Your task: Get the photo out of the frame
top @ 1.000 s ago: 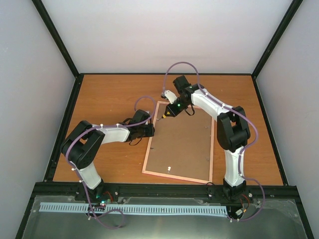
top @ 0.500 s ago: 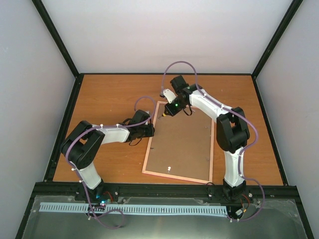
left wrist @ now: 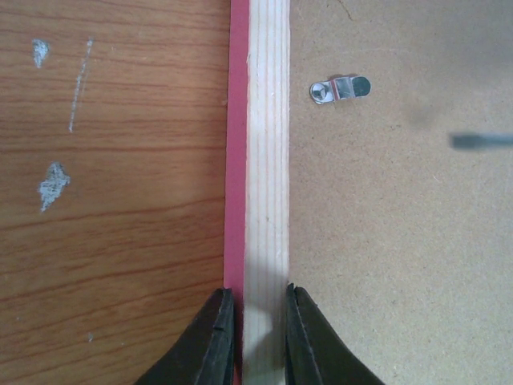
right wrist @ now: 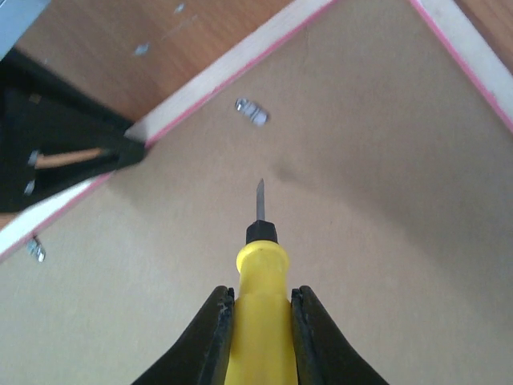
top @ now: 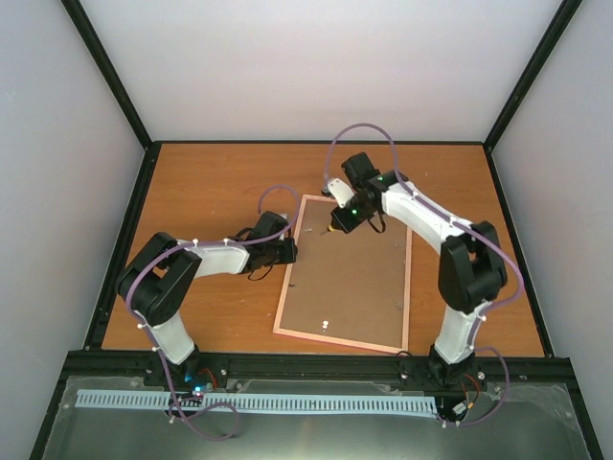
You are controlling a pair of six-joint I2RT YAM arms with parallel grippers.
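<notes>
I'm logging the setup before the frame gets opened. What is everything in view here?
frame: one, pink edge with pale wood rails, lying back up mid-table
board: one, brown, filling the frame's back
clips: at least two, silver, on the board by the left rail
screwdriver: one, yellow handle, tip just above the board
table: one, orange-brown wood
left arm: one, white and black, jaws shut on the frame's left rail
right arm: one, white and black, jaws shut on the screwdriver

Pink-edged frame (left wrist: 258, 160), yellow-handled screwdriver (right wrist: 260, 321), brown backing board (top: 350, 278)
</notes>
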